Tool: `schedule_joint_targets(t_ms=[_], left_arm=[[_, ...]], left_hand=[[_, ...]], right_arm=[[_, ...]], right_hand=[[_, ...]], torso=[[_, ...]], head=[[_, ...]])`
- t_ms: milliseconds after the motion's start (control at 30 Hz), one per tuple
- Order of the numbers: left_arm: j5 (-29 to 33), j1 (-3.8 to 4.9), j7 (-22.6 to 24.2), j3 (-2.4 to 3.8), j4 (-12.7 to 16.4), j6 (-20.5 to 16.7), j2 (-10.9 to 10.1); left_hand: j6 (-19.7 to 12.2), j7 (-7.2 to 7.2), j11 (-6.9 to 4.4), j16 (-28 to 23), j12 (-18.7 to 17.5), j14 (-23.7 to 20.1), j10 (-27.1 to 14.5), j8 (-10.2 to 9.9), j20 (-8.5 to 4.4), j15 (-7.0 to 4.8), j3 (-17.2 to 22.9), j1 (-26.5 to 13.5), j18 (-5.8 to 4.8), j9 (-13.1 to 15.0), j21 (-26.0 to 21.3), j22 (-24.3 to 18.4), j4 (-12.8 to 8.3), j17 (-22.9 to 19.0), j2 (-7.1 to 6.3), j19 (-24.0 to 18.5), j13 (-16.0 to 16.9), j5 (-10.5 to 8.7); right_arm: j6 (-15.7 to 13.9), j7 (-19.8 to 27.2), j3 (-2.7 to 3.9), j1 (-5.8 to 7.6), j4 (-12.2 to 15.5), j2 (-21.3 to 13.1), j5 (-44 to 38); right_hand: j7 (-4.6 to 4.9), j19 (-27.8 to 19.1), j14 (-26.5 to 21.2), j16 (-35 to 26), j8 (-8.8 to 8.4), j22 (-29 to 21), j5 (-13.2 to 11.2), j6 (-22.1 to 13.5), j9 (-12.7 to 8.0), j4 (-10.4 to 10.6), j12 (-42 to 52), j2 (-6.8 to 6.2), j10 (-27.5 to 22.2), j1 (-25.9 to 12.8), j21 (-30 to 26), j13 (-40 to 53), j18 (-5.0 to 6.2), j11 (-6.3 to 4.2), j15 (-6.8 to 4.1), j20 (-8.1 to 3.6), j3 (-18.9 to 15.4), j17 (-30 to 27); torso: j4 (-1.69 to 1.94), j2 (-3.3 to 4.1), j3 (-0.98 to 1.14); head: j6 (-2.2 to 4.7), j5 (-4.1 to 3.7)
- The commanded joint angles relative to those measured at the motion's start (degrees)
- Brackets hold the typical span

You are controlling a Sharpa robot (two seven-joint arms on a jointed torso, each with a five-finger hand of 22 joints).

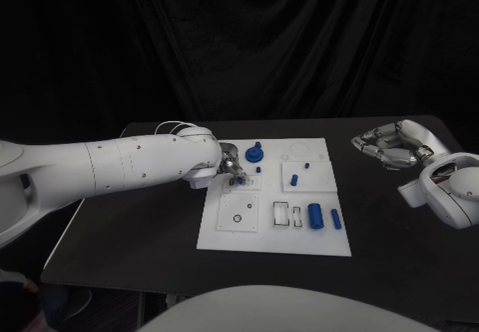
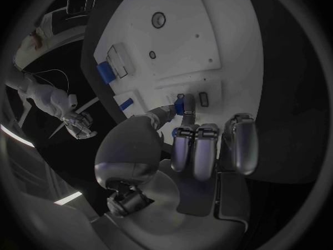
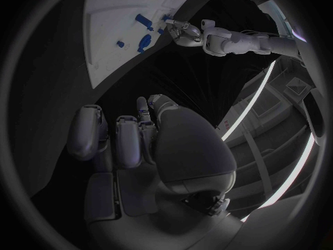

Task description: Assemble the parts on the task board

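The white task board [image 1: 275, 238] lies in the middle of the black table. My left hand [image 1: 230, 166] is over the board's left side and pinches a small blue part [image 2: 182, 105] at its fingertips, right at a slot block [image 1: 243, 182] on the board. The same part [image 1: 239, 181] looks to touch the block. My right hand [image 1: 391, 146] hovers over the table to the right of the board, its fingers [image 3: 128, 136] curled in with nothing in them. A blue knob piece [image 1: 255, 151], short pegs [image 1: 293, 180] and two blue cylinders [image 1: 315, 216] stay on the board.
Two rectangular slots [image 1: 282, 211] sit beside the thick cylinder, and a ring recess [image 1: 237, 218] lies in the near left plate. Bare black table [image 1: 140, 228] stretches to the left and right of the board. A dark curtain hangs behind the table.
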Motion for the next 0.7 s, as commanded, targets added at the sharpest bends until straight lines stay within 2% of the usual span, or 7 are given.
schedule_joint_targets(t_ms=[33,700], left_arm=[[0.0,-0.51,0.7,-0.26,0.1,-0.4,0.1],[0.0,-0.64,1.5,-0.26,-0.2,-0.2,0.4]], left_hand=[[-0.1,-0.12,0.13,-0.3,0.2,6.0,6.2,-0.2,0.11,-0.01,2.3,-0.2,-0.27,0.1,-0.3,1.7,-2.0,15.1,0.54,-0.3,15.1,-0.18],[0.0,-0.1,0.15,-0.3,0.2,6.0,6.2,-0.3,0.11,0.0,2.6,-0.5,-0.14,0.1,-0.6,1.3,-1.9,15.1,0.78,-0.7,15.1,-0.25]], right_arm=[[0.4,-1.0,0.04,-0.13,0.0,0.0,-0.3],[0.9,-1.5,0.04,-0.13,-0.1,0.0,-0.3]], right_hand=[[0.23,-0.3,2.0,-0.4,-0.3,7.1,0.2,0.0,0.1,-0.4,-0.2,-0.02,-0.4,0.5,-0.3,1.4,0.87,0.07,-0.04,-0.09,0.0,2.2],[0.27,-0.3,1.9,-0.5,-0.36,7.1,0.4,-0.2,0.1,-0.5,-0.3,0.01,-0.6,0.7,-0.5,1.2,0.91,0.08,-0.03,-0.09,0.1,2.1]], torso=[[-0.02,0.01,-0.01],[-0.01,0.03,-0.01]], head=[[0.0,0.05],[0.0,0.05]])
